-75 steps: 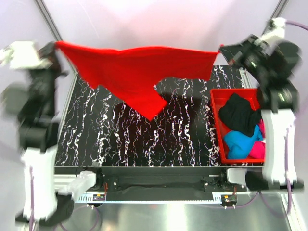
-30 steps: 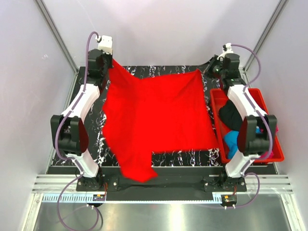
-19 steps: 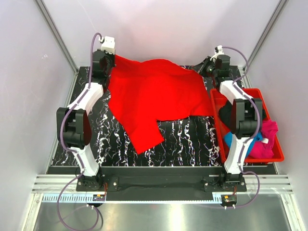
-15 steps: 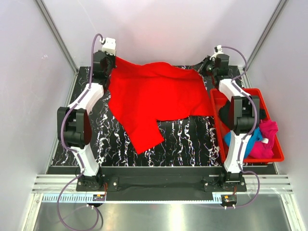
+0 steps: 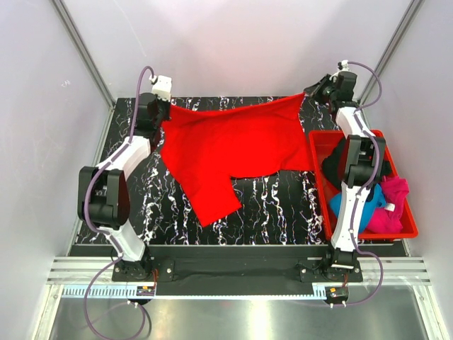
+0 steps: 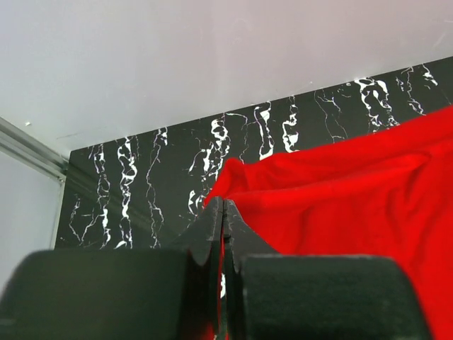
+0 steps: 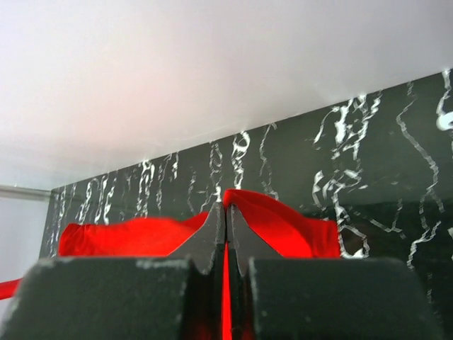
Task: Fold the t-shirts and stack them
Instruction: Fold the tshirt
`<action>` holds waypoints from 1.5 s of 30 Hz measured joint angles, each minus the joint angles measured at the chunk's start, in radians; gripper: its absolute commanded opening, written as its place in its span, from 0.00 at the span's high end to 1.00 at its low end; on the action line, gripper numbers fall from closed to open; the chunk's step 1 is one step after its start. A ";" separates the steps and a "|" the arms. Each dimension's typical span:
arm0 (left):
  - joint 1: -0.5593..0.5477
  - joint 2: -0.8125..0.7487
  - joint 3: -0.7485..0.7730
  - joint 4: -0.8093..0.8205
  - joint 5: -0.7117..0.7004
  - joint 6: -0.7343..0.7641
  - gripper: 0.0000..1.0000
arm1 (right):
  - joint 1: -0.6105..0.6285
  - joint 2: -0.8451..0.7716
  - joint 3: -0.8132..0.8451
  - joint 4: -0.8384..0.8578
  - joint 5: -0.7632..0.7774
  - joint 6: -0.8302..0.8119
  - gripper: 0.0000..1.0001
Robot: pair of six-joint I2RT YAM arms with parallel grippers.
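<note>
The bright red t-shirt (image 5: 226, 145) lies spread over the far half of the black marbled table, one sleeve trailing toward the front (image 5: 212, 202). My left gripper (image 5: 164, 108) is shut on its far left corner (image 6: 233, 173). My right gripper (image 5: 311, 94) is shut on its far right corner (image 7: 255, 202). Both hold the far edge taut, low above the table. A black tee (image 5: 333, 166), a blue tee (image 5: 341, 207) and a magenta-pink tee (image 5: 391, 205) lie crumpled in the red bin.
The red plastic bin (image 5: 317, 152) stands at the table's right edge, under my right arm. Metal frame posts rise at the far corners. A silver rail (image 5: 233, 273) runs along the near edge.
Both grippers swung the shirt down from held high in the air onto the table. In the last half second they pulled apart slightly, straightening the far edge.
</note>
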 measured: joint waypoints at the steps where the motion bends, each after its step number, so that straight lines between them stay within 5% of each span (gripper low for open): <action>1: 0.000 -0.011 -0.007 0.000 0.000 0.002 1.00 | -0.004 0.010 0.017 -0.008 0.000 -0.003 1.00; 17: 0.000 -0.080 -0.036 -0.011 -0.025 0.037 1.00 | -0.006 0.143 0.288 0.097 -0.018 -0.015 1.00; 41: -0.073 -0.239 -0.219 -0.236 0.017 0.009 1.00 | -0.028 0.126 0.040 -0.120 -0.071 -0.102 0.95; 45: -0.094 -0.232 -0.219 -0.325 0.056 -0.039 0.77 | -0.030 0.117 0.038 -0.164 -0.071 -0.112 0.81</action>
